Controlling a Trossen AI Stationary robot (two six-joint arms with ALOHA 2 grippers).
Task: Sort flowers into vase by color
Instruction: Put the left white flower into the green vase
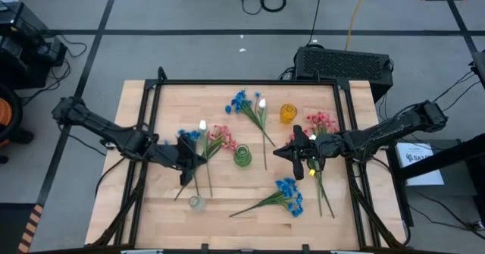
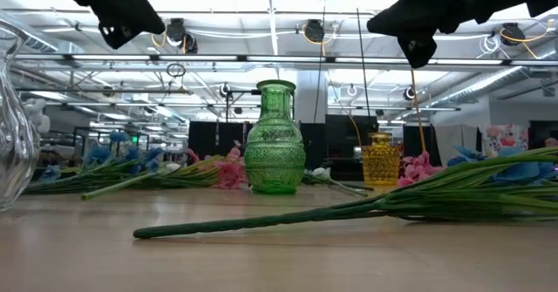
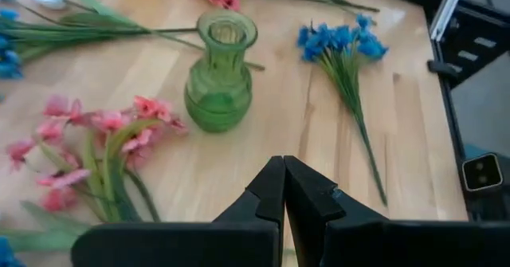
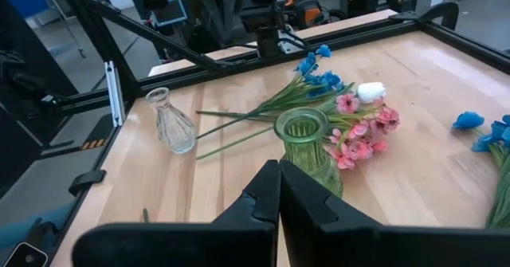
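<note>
The flowers lie loose on the wooden table. A blue spray with a white bud lies at the back, and pink sprays lie at the right and centre-left. Another blue spray is at the front. A green vase stands mid-table, a yellow vase behind it, a clear vase front left. My left gripper hovers shut and empty left of the green vase. My right gripper hovers shut and empty to its right.
A black frame runs round the table's edges. A black box sits behind the back right corner. In the low view a long green stem lies across the front of the table.
</note>
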